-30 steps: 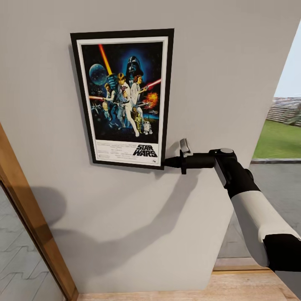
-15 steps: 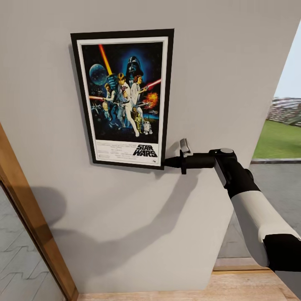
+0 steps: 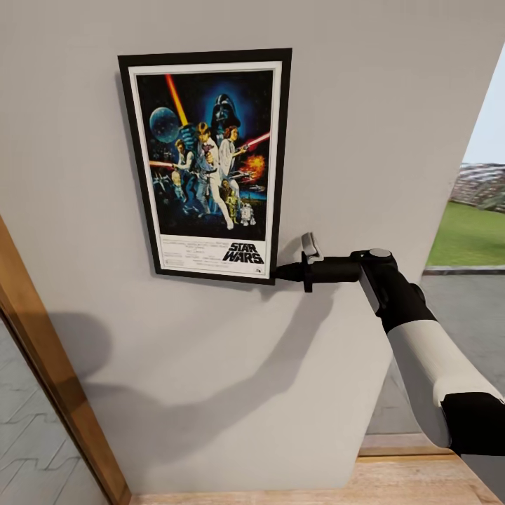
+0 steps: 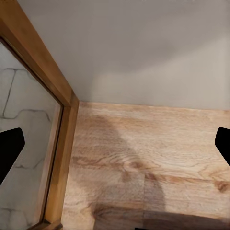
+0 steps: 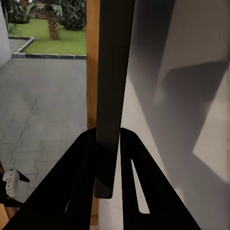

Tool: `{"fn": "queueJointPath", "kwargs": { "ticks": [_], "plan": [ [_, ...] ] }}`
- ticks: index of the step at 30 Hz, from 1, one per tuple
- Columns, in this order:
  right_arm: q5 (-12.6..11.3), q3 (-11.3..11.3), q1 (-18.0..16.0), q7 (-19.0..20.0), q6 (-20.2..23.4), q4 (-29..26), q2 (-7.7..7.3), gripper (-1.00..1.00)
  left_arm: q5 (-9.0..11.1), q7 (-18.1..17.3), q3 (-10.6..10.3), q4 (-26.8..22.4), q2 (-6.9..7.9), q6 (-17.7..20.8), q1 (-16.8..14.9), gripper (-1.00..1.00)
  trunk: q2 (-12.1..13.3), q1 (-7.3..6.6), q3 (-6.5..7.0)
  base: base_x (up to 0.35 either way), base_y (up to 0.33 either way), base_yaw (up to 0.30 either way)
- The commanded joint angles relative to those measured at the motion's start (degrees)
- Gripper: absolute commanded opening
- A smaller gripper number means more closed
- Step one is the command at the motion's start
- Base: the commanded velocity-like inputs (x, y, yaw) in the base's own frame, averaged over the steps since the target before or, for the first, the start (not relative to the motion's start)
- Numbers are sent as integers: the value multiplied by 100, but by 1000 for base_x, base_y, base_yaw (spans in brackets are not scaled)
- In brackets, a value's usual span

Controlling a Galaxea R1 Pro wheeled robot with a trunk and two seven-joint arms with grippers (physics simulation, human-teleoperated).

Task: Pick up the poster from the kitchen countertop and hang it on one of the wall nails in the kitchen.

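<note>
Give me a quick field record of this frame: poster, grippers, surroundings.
poster: portrait, flat against the grey wall, slightly tilted
poster edge: seen edge-on between the right fingers
right gripper: shut on poster at its lower right corner
left gripper: open, holding nothing, aimed at the wood floor
nail: hidden, cannot tell if the poster hangs on it
wood frame: left of the wall, tiled floor beyond
outdoors: grass and paving past the wall's right edge
</note>
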Motion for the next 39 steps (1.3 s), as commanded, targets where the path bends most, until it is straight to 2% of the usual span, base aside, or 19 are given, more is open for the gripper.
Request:
{"fn": "queueJointPath", "kwargs": {
  "ticks": [1, 21, 23, 39],
  "plan": [
    [-10, 10, -3, 18, 76, -2, -4, -100, -12, -38, 17, -12, -3, 26, 1, 100, -6, 3, -4, 15, 0, 0],
    [-10, 10, -3, 18, 76, -1, -4, -100, -12, -38, 17, -12, -3, 26, 5, 100, -6, 3, -4, 15, 0, 0],
    [-45, 10, -3, -26, 101, 31, 5, -100, -7, -38, 83, -15, 58, 24, 18, 100, -6, 3, -4, 0, 0, 0],
    [-45, 10, -3, -26, 101, 30, 5, -100, -8, -38, 92, -17, 42, 25, 18, 100, -6, 3, -4, 0, 0, 0]
  ]
}}
